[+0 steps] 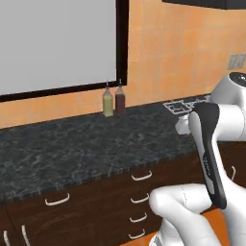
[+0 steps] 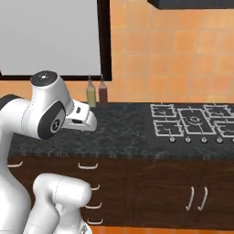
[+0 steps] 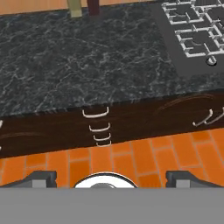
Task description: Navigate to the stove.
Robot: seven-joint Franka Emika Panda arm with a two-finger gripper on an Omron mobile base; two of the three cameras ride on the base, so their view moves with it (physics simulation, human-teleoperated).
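Stove [image 2: 192, 121] set in dark worktop [image 2: 123, 130], off to right of base, long axis along worktop edge, knob row on near side. End effector [image 3: 105, 177] aimed at drawer stack left of stove; tips far apart, probably released, holding nothing. Base needs shift rightward. Two bottles [image 2: 97, 93] at wall, left of stove.

Stove [image 3: 192, 30] at upper right on dark counter [image 3: 87, 65].
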